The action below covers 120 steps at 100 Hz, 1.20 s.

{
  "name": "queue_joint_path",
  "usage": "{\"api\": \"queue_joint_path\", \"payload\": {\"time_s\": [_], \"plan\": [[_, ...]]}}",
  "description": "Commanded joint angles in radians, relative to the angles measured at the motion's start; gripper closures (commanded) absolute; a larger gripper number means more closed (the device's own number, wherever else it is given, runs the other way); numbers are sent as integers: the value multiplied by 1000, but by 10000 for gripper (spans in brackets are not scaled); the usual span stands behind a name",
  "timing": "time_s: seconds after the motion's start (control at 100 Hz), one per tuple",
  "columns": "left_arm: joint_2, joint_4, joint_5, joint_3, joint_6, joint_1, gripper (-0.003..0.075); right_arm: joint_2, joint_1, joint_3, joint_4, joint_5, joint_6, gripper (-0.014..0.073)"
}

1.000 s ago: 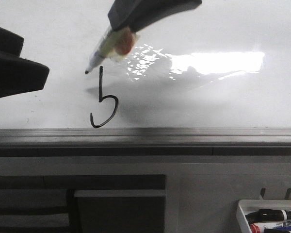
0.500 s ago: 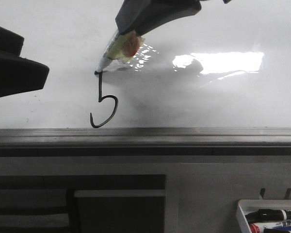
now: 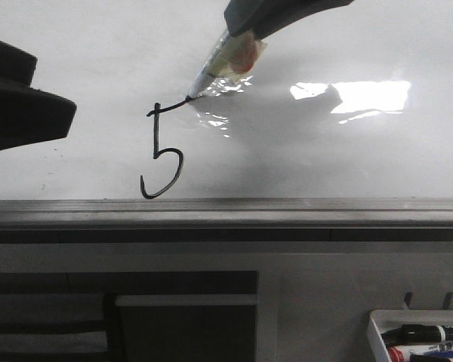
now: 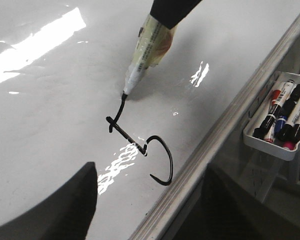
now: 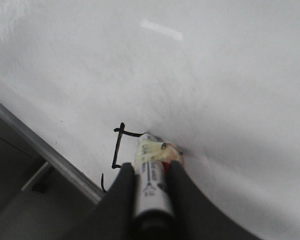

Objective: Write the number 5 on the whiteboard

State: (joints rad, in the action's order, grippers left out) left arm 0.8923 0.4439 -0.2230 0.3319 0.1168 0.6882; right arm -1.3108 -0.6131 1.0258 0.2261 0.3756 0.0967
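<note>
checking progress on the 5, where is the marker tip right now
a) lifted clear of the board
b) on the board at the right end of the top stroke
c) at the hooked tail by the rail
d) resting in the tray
b: the marker, held in the right gripper, has its tip on the whiteboard where the top stroke of the number 5 ends.

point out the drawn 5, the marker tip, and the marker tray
number 5 [image 3: 163, 154], front view, on its lower curve.
marker tip [image 4: 125, 93], left wrist view, on the nib touching the board.
marker tray [image 4: 270, 145], left wrist view, on its front wall.
</note>
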Motion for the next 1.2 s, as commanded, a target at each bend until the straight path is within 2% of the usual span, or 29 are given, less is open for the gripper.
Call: {"api": "queue_joint_path", "payload": {"time_s": [0.0,0.17,0.33,0.72,0.86,1.05,1.19], "plan": [[-10,-17,-70,26,9,-1,302,27,9,24,-46,-65,14,655],[46,50,-165,26,9,-1,302,39,-109,24,-46,-61,14,655],[156,50,-263,29,9,-1,302,38,-215,24,-55,-16,16,655],[247,50,-323,38,2,-1,309,38,-265,25,-32,66,16,655],[275,50,-351,38,2,-1,417,38,-281,25,-32,71,16,655],[275,52,-356,38,2,-1,742,38,-281,25,-32,74,16,655],[275,54,-356,38,2,-1,741,38,-281,25,-32,78,16,655]]}}
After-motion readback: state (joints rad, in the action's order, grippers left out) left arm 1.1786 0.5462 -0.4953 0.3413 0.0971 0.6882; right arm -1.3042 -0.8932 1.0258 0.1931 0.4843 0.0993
